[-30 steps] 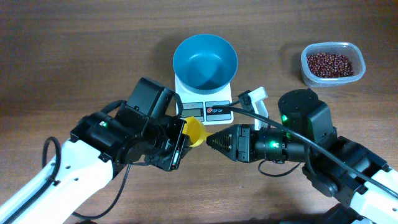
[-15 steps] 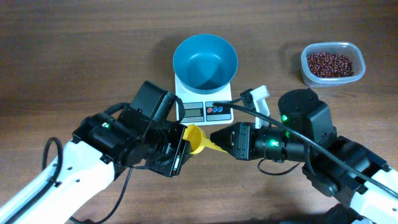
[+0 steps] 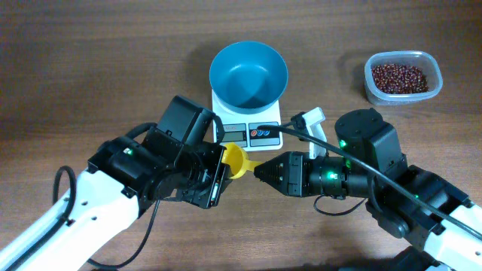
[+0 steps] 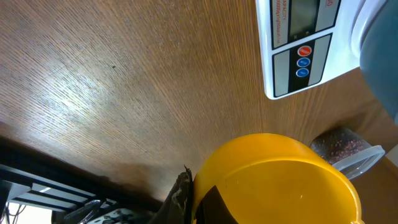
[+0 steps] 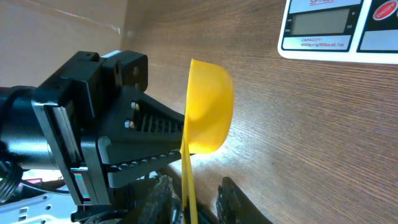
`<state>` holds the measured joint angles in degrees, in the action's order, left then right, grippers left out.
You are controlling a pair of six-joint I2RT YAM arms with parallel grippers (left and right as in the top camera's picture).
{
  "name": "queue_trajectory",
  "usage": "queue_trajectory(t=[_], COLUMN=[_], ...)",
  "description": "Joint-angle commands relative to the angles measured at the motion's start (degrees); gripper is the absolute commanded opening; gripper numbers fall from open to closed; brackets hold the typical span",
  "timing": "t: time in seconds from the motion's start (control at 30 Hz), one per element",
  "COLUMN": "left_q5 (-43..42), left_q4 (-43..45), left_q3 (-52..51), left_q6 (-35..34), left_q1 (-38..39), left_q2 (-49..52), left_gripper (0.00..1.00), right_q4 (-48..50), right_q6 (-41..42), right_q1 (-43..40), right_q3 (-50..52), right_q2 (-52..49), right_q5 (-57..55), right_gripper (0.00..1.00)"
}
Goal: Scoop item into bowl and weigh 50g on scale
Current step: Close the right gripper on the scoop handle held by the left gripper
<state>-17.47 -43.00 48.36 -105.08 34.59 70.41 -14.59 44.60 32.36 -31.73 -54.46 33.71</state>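
Observation:
A yellow scoop (image 3: 238, 160) hangs over the table just in front of the scale (image 3: 245, 129). My left gripper (image 3: 225, 167) is shut on the scoop's cup wall (image 4: 280, 180), one finger outside and one inside. My right gripper (image 3: 259, 172) faces it from the right. Its fingers stand apart on either side of the thin handle (image 5: 186, 186), with a gap to the right finger (image 5: 233, 198). The empty teal bowl (image 3: 248, 74) sits on the white scale. The beans (image 3: 402, 77) lie in a clear tub at the far right.
The clear tub (image 3: 373, 83) stands on the wooden table well right of the scale. Both arms crowd the near middle of the table, and a black cable (image 3: 301, 137) arches over the right arm. The scale's buttons and display (image 4: 303, 37) face the grippers.
Half a second ago the scoop sat slightly lower with its handle bared; it is now back up, and the right gripper has moved in over the handle. The left arm barely moved.

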Motion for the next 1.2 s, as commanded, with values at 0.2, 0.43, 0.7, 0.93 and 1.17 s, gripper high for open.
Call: queue_trajectory(t=[0.2, 0.43, 0.7, 0.93, 1.17], left_q5=[0.37, 0.37, 0.37, -0.17, -0.72], left_q4=[-3.13, -2.49, -2.49, -2.95, -4.44], left_q3=[0.22, 0.22, 0.22, 0.22, 0.22], left_q6=[-0.33, -0.81, -0.79, -0.76, -0.74], left_q1=[0.15, 0.15, 0.15, 0.20, 0.20], left_q2=[0.31, 0.31, 0.31, 0.31, 0.31], left_gripper=[0.00, 0.00, 0.00, 0.00, 0.00], right_q4=[0.09, 0.07, 0.04, 0.07, 0.55], right_q6=[-0.57, -0.55, 0.98, 0.96, 0.96], right_q1=[0.24, 0.26, 0.26, 0.24, 0.24], right_q3=[-0.87, -0.87, -0.87, -0.87, -0.87], right_q2=[-0.07, -0.07, -0.09, -0.07, -0.09], right_q5=[0.52, 2.58, 3.37, 3.34, 3.08], right_gripper=[0.23, 0.22, 0.12, 0.11, 0.13])
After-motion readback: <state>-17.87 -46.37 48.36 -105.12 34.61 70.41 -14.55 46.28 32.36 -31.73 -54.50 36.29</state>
